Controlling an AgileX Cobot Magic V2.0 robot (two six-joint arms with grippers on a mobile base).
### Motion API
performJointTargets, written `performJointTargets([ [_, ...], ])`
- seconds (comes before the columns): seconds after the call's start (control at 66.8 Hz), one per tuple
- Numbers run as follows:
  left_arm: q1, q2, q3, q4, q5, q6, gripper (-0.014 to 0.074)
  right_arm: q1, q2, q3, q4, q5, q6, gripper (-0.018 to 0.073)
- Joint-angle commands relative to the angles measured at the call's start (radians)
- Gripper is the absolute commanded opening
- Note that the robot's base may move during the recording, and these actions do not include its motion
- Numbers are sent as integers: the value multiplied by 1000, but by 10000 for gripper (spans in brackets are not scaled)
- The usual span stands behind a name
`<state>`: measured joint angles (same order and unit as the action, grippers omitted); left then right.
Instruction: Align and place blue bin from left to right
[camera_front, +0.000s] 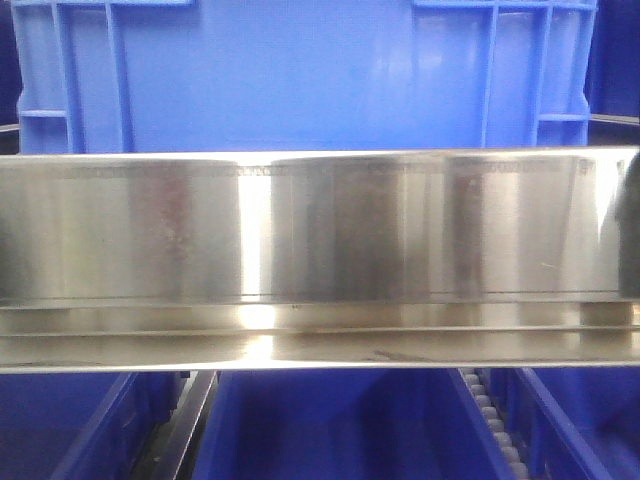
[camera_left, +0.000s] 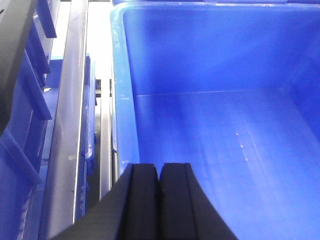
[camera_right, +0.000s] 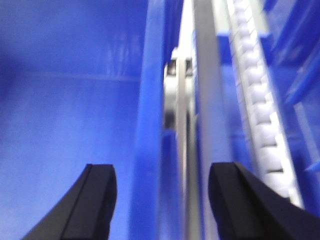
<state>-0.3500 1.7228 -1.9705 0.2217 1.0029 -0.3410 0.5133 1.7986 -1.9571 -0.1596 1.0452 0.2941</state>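
The bin is seen on the upper level, just behind the steel rail. Its wide flat wall is turned to the front camera, and its long axis is laid left to right along the rail. The left gripper is pressed together, empty, over a crate. The right gripper is spread wide astride a rim, beside the rollers. If it is closed here, the wrong crate may be taken. If an arm is raised carelessly, the rail may be struck and the bin skewed.
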Motion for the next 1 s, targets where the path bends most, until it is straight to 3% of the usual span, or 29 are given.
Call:
performJointTargets([
  [0.0, -6, -9, -9, -3, -7, -9, -111, -1, 13, -10, 0, -6, 4, 305],
  [0.989, -6, -9, -9, -3, -7, -9, -111, -1, 58, -10, 0, -37, 30, 254],
])
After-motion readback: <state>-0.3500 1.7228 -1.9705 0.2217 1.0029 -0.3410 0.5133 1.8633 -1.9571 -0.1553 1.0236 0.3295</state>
